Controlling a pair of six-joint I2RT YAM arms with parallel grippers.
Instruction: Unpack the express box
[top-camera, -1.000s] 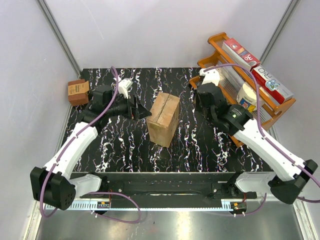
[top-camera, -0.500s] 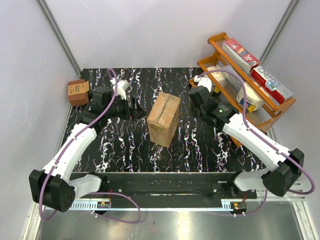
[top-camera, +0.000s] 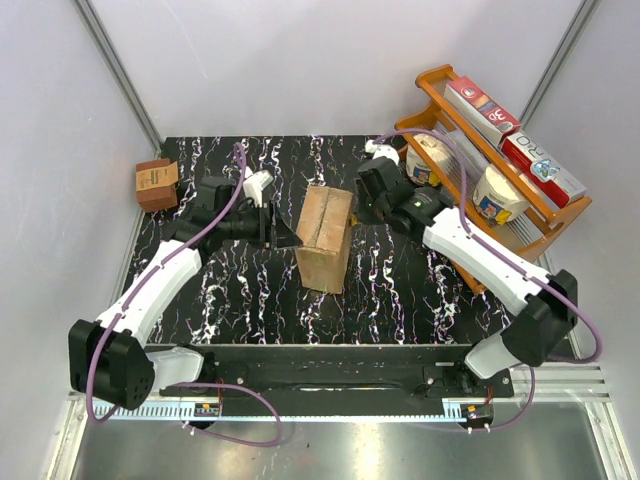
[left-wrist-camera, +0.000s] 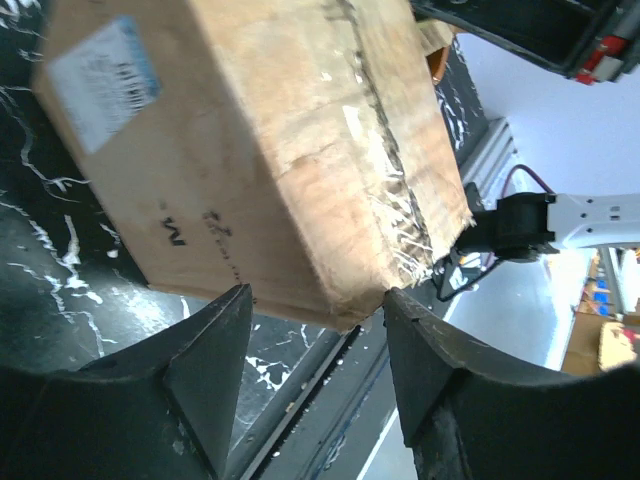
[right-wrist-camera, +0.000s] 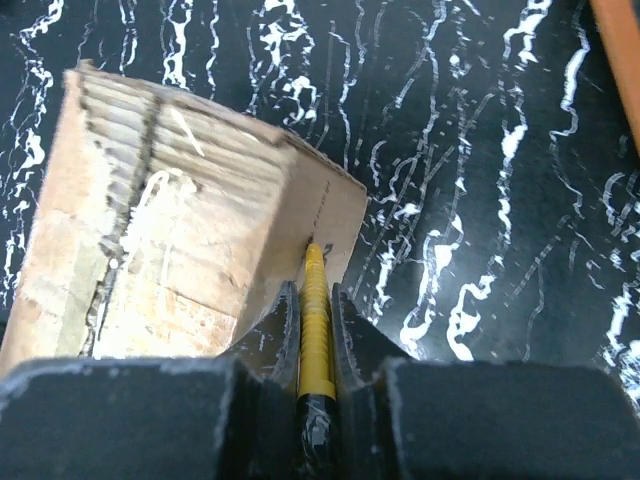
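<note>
The express box (top-camera: 326, 238), a brown carton with its taped seam on top, stands in the middle of the black marbled table (top-camera: 240, 290). Its white label (left-wrist-camera: 105, 65) shows in the left wrist view. My left gripper (top-camera: 282, 234) is at the box's left side, open. In its wrist view the left gripper (left-wrist-camera: 315, 295) has a box (left-wrist-camera: 270, 150) corner between its fingertips, and one fingertip (left-wrist-camera: 392, 300) touches the cardboard. My right gripper (top-camera: 358, 204) is at the box's far right edge. In its own view the right gripper (right-wrist-camera: 315, 290) is shut on a yellow ribbed tool (right-wrist-camera: 316, 320), whose tip rests against the box (right-wrist-camera: 170, 230) side.
A small darker brown box (top-camera: 157, 183) sits at the table's far left corner. An orange rack (top-camera: 545, 215) with cartons and tubs stands at the right, close behind my right arm. A black rail (top-camera: 320, 365) runs along the near edge.
My right arm has swung left from the rack to the box's far right edge. My left gripper has stayed beside the box and its jaws have narrowed. The box has turned slightly.
</note>
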